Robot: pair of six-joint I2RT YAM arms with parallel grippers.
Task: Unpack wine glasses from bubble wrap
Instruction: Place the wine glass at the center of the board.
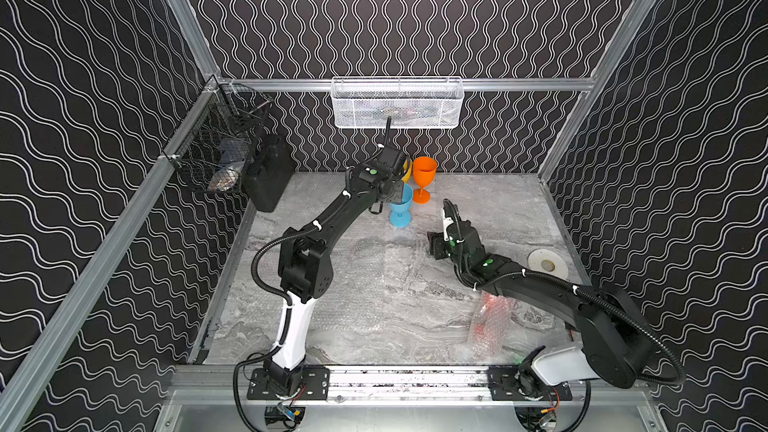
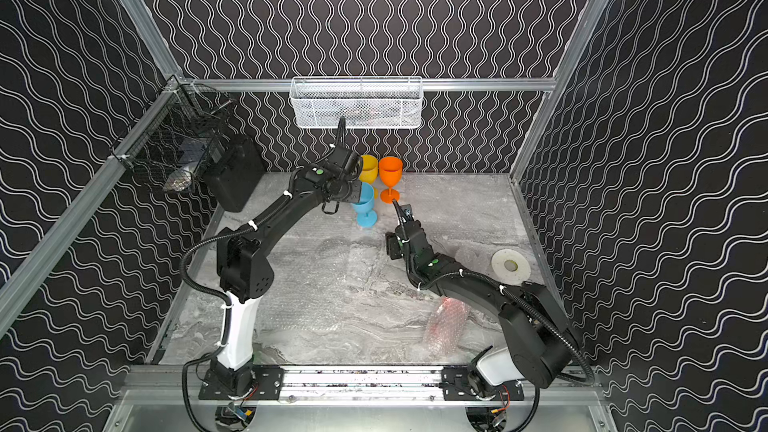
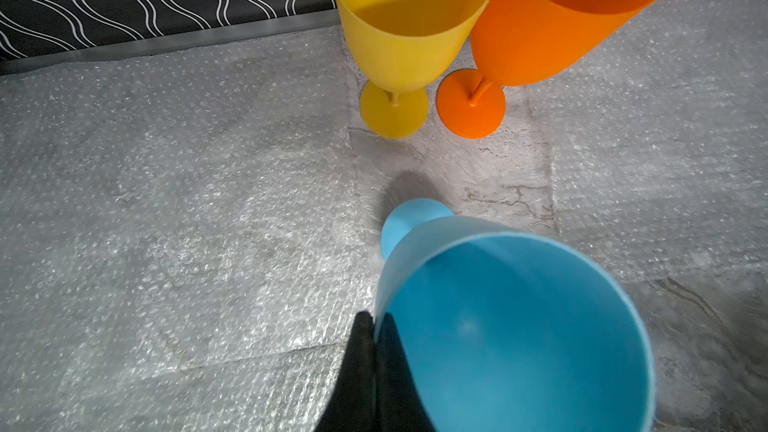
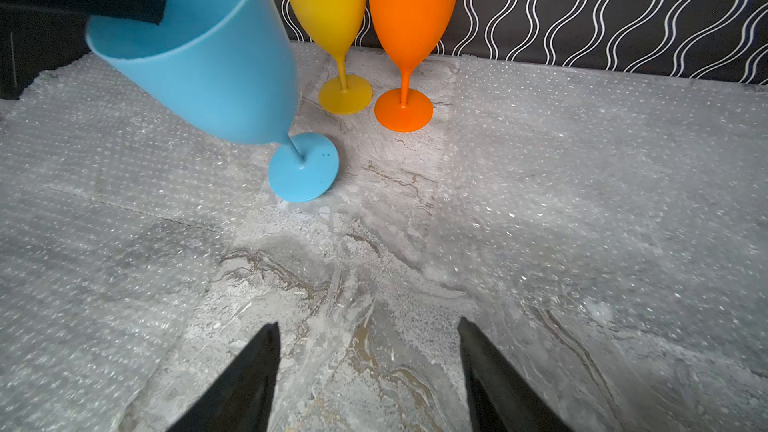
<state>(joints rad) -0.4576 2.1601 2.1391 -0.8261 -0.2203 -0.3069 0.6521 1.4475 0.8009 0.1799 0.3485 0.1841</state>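
The left gripper (image 3: 375,326) is pinching the smooth light blue goblet (image 3: 511,326) by its thin rim, tilting it, round foot touching the marbled worktop (image 4: 374,276) near its back edge. The right gripper (image 4: 368,338) is hanging spread wide, empty, beside flat bubble wrap (image 4: 602,201).

bare marble (image 4: 374,268) lies open before the goblets (image 4: 399,14) at the back wall.

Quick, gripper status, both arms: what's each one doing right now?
Left gripper: shut on the rim of the light blue glass.
Right gripper: open, holding nothing.
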